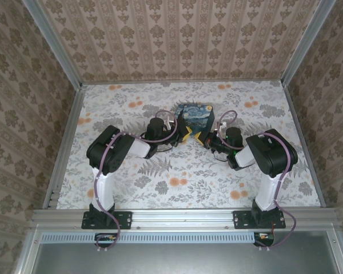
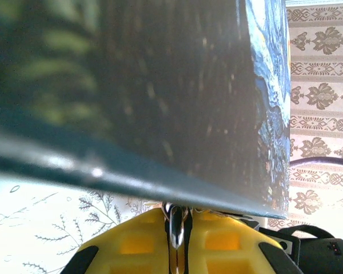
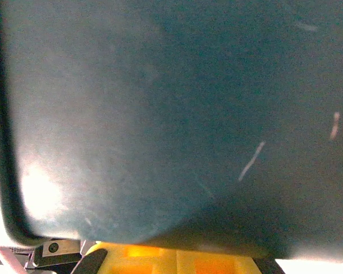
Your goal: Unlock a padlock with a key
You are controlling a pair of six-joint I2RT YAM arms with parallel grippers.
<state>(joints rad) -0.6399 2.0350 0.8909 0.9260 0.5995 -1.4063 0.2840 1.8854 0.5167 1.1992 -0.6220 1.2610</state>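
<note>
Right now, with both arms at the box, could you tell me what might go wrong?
Both wrist cameras sit tight against the box, so aiming is nearly blind. The thin metal piece pinched in the left tool could slip or bend against the box edge. The right tool, close by, might hit it.

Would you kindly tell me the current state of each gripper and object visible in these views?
left gripper: shut on a thin metal piece, possibly the key, held close to the box.
right gripper: shut, close against the box.
blue painted box: resting on the table between both grippers; whether it is locked cannot be told.
</note>
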